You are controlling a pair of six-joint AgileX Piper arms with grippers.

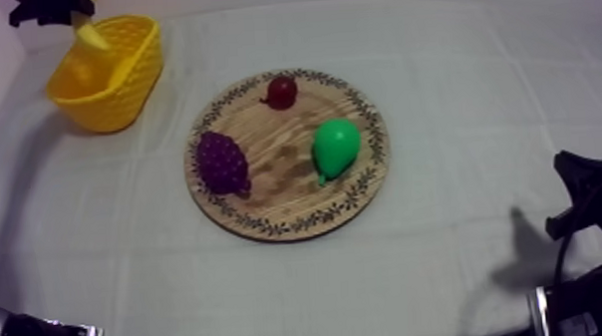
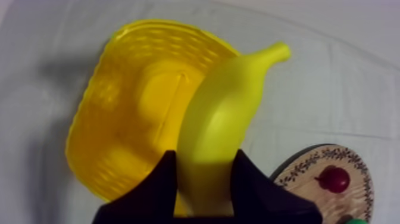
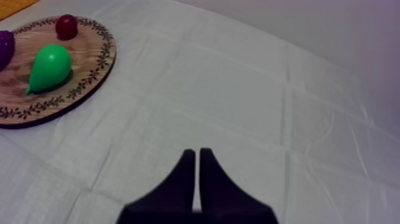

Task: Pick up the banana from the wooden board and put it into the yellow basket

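Observation:
My left gripper [image 2: 204, 173] is shut on the yellow banana [image 2: 223, 122], which hangs just above the yellow basket [image 2: 128, 107]. From above, the left gripper [image 1: 68, 12] is over the basket [image 1: 110, 74] at the back left, the banana [image 1: 91, 35] poking down toward the rim. The round wooden board [image 1: 287, 153] lies mid-table. My right gripper [image 3: 197, 156] is shut on nothing, its fingers together as a wedge over bare cloth; its arm [image 1: 597, 202] rests low at the right.
On the board are a bunch of purple grapes [image 1: 223, 163], a green pear [image 1: 336, 146] and a small red fruit [image 1: 281, 91]. Grey-white cloth [image 1: 481, 99] surrounds the board.

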